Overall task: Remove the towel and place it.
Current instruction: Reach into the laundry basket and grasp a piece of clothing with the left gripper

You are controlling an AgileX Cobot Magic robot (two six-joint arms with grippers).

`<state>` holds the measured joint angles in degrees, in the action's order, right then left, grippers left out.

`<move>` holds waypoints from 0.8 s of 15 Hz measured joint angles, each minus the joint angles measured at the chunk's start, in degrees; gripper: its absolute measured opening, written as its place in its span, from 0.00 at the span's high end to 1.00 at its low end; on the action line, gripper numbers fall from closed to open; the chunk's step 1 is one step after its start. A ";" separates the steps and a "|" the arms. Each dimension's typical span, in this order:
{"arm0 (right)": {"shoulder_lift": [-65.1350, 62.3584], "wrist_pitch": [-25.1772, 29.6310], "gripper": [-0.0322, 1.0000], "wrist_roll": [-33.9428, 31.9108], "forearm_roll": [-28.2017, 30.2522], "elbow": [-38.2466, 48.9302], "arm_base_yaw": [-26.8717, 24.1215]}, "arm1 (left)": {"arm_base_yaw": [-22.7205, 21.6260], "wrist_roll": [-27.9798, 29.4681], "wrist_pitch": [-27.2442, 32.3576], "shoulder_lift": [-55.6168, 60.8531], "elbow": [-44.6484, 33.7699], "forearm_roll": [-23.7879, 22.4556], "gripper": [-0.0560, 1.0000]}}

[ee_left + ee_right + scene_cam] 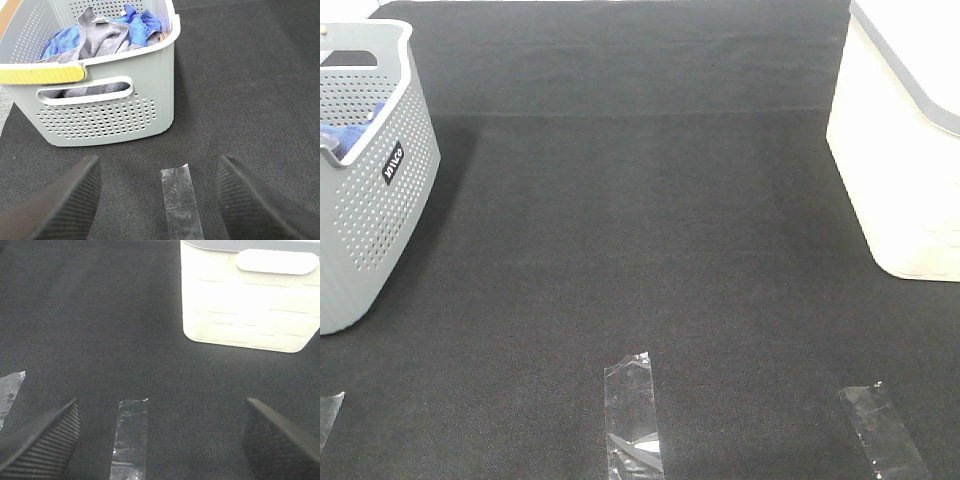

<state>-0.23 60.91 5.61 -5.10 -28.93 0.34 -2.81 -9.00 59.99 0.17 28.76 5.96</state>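
Note:
The slate grey towel lies crumpled inside the grey perforated basket, tangled with a bright blue cloth; part of it shows through the handle slot. In the high view the basket stands at the far left and only the blue cloth peeks over its rim. My left gripper is open, well above the mat, a short way in front of the basket's handle side, holding nothing. My right gripper is open and empty, facing the white bin. Neither gripper appears in the high view.
A white bin stands at the right edge, also seen from the right wrist. Clear tape strips mark the black mat near the front. One tape strip lies between the left fingers, another between the right.

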 joint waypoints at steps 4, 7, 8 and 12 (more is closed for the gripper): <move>0.00 0.00 0.19 0.00 0.00 0.00 0.00 | 0.00 0.00 0.00 0.00 0.00 0.00 0.35; 0.00 0.00 0.19 0.00 0.00 0.00 0.00 | 0.00 0.00 0.00 0.00 0.00 0.00 0.35; 0.00 0.00 0.19 0.00 0.00 0.00 0.00 | 0.00 0.00 0.00 0.00 0.00 0.00 0.35; 0.00 0.00 0.19 0.00 0.00 0.00 0.00 | 0.00 0.00 0.00 0.00 0.00 0.00 0.35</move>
<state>-0.23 60.91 5.61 -5.10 -28.93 0.34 -2.81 -9.00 59.99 0.17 28.76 5.96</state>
